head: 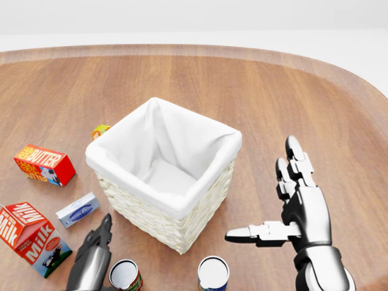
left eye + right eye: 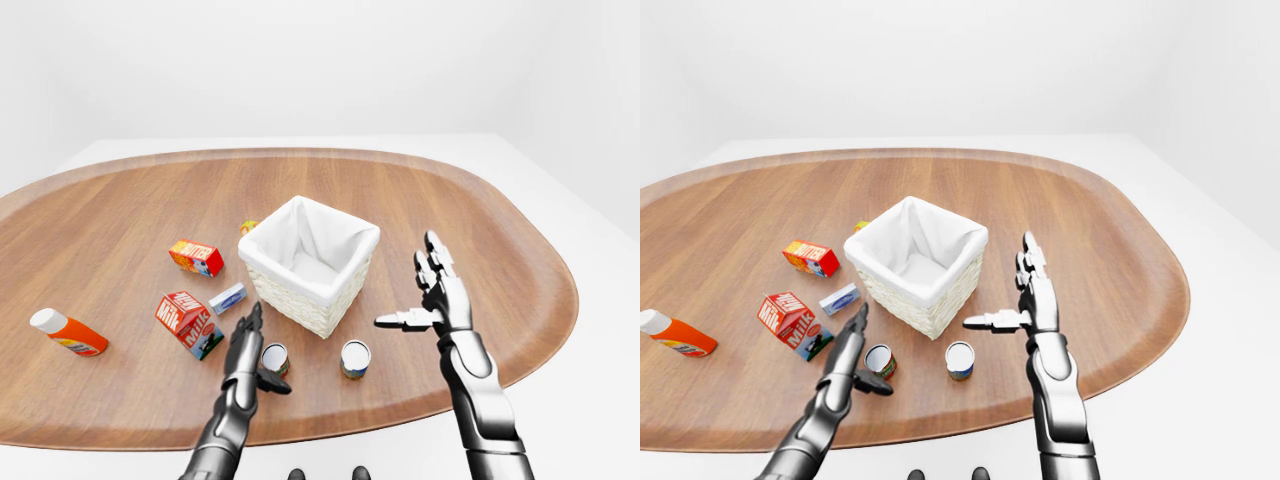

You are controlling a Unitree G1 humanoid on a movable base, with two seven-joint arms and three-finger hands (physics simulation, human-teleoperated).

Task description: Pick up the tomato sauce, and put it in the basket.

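Left-eye view: wicker basket (image 2: 310,262), white-lined, mid-table (image 2: 500,240). Tomato sauce can (image 2: 274,358) upright below it, just beside left hand (image 2: 246,352), fingers apart. Second can (image 2: 354,358) to its right.

Head view: right hand (image 1: 294,209) raised, fingers spread, holding nothing. Milk carton (image 1: 27,236) at left.

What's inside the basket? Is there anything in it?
The basket holds only its white cloth lining; the bottom that shows is bare. Its nearer walls hide the lowest corner, so that bit cannot be checked. The two cans stand outside it on the table.
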